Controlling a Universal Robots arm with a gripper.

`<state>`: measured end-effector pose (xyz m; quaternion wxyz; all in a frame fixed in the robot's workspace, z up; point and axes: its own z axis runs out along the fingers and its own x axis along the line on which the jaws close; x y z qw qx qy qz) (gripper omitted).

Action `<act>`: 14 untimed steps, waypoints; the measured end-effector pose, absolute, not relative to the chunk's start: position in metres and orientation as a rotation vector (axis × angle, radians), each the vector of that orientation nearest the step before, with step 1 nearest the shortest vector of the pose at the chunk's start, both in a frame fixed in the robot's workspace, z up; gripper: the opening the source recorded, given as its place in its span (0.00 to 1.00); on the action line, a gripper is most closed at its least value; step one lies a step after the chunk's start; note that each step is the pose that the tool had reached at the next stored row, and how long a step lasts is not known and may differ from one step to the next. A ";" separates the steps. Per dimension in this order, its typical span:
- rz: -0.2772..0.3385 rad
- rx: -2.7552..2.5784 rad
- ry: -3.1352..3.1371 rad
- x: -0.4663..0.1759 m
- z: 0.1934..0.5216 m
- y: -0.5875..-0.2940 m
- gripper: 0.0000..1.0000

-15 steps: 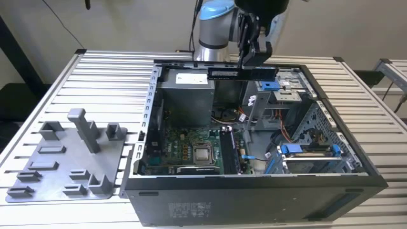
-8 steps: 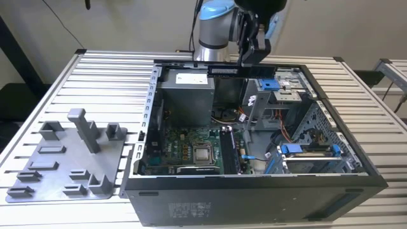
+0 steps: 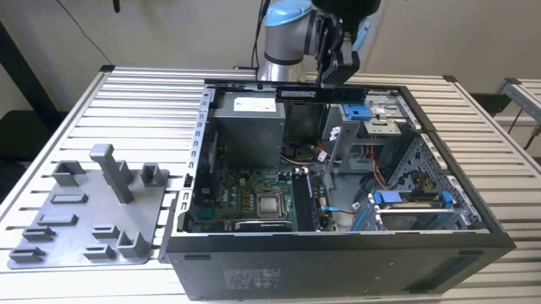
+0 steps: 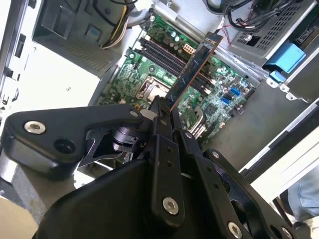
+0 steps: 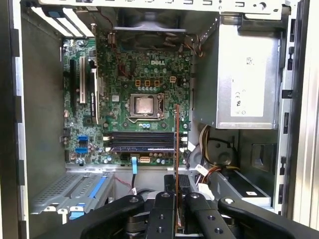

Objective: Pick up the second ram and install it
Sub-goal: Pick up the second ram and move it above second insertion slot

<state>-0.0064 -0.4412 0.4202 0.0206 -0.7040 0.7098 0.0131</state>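
The second ram (image 3: 321, 94) is a long thin dark stick with a pale label. It hangs level above the far side of the open computer case (image 3: 338, 266), beside the grey power supply (image 3: 249, 123). My gripper (image 3: 332, 82) is shut on it from above. In the second wrist view the ram (image 4: 192, 69) sticks out from my gripper (image 4: 162, 107) over the green motherboard (image 4: 219, 79). The first wrist view shows the ram (image 5: 177, 144) edge-on, held by my gripper (image 5: 177, 191) and crossing the dark memory slots (image 5: 142, 142) well above them.
A grey fixture tray (image 3: 85, 215) with upright blocks lies at the exterior view's left of the case. Inside the case are the processor socket (image 5: 142, 105), the power supply (image 5: 244, 79), loose cables (image 5: 209, 169) and a drive cage with blue tabs (image 3: 406, 202).
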 end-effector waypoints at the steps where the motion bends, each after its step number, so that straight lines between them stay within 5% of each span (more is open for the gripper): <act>1: 0.041 -2.183 2.201 -0.006 0.420 -0.440 0.14; 14: 0.041 -2.183 2.201 0.002 0.420 -0.431 0.14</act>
